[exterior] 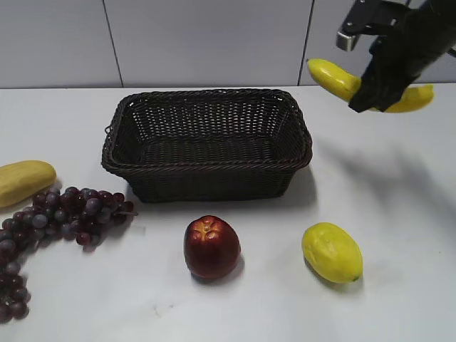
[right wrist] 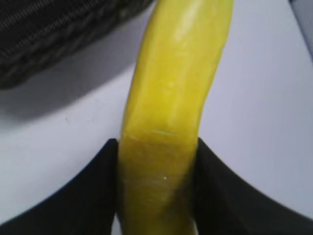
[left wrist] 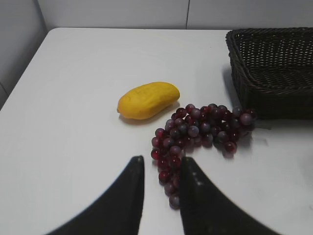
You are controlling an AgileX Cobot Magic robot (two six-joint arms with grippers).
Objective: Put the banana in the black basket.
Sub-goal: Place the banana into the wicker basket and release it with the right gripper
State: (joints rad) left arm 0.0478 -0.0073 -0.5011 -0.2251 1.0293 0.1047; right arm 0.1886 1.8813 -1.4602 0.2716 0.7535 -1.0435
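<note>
My right gripper is shut on the banana and holds it in the air, above the table to the right of the black basket. In the right wrist view the banana fills the gap between the two black fingers, with the basket's woven wall at the upper left. My left gripper is open and empty, well above the table, its fingertips pointing towards the near end of a bunch of purple grapes. The left gripper does not show in the exterior view.
A stubby pale-yellow fruit lies at the left edge, also seen in the left wrist view. The grapes lie left of the basket. A red apple and a lemon sit in front of it.
</note>
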